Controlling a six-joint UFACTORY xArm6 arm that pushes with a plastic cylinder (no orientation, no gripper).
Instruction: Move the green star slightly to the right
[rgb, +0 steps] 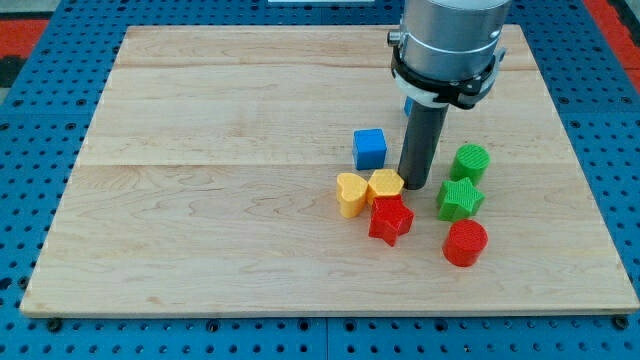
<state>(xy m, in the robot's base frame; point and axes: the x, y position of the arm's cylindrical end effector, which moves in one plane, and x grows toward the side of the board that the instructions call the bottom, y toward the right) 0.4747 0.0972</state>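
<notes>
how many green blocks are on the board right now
2. The green cylinder sits toward the view's right, just right of my tip. The green star lies directly below it, above the red cylinder. The arm could hide another block behind it.

Board (220, 200) was pale wood w/ visible grain, matt. Blocks looked like ribbed plastic, e.g. green star (459, 198), red cylinder (465, 243). Rod was dark, matt; arm housing (450, 40) grey metal, semi-gloss.
</notes>
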